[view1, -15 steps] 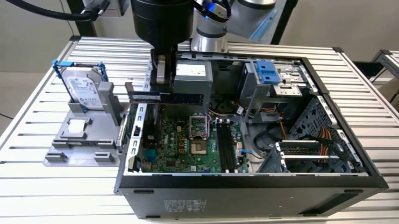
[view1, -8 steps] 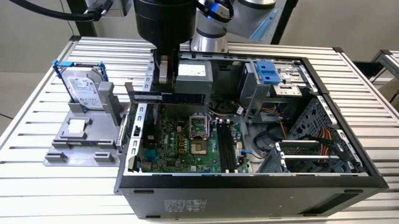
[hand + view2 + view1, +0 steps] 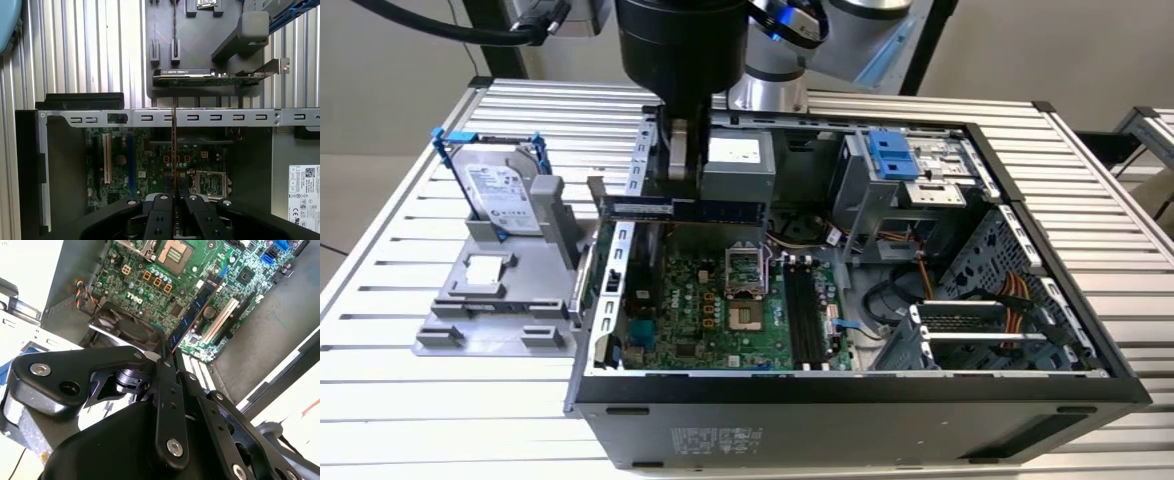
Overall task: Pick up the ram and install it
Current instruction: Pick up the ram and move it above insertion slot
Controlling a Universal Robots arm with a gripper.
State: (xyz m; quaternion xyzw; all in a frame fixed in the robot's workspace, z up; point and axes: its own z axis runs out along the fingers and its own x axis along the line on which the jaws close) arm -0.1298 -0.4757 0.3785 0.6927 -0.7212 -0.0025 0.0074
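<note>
In the exterior view the end effector (image 3: 675, 188) hangs from the arm over the open case (image 3: 854, 385), its fingers clamped on the ram (image 3: 707, 209). The ram is in the air, level, above the far edge of the board (image 3: 707, 310), with one end reaching past the case wall on the exterior view's left. It is not seated. The step in hand looks like carrying it to the long black slots (image 3: 807, 310). The ram lies crosswise to them, so I judge that a turn and a square, level approach matter most, with the grip unshifted. A grey box (image 3: 740, 165) stands just beyond the ram. Cables (image 3: 807, 235) lie between it and the slots, and the socket (image 3: 740, 272) sits beside them. On the slatted worktop (image 3: 400, 300), right beside the case, a fixture (image 3: 494, 300) carries a drive (image 3: 500, 190) with blue handles.

In the second wrist view the black fingers (image 3: 167, 385) meet on the ram (image 3: 197, 305), which juts out over the green board (image 3: 115, 265). A fan (image 3: 125, 327) sits near the held end. A white slot (image 3: 220, 320) runs beside the ram, below it.

In the first wrist view the ram (image 3: 173, 145) shows edge-on as a thin line between the fingers (image 3: 160, 210), crossing the slotted rail (image 3: 225, 118) of the case. I judge that rail the likeliest thing to snag a low pass. Beyond it a card (image 3: 210, 77) rests in the fixture.
</note>
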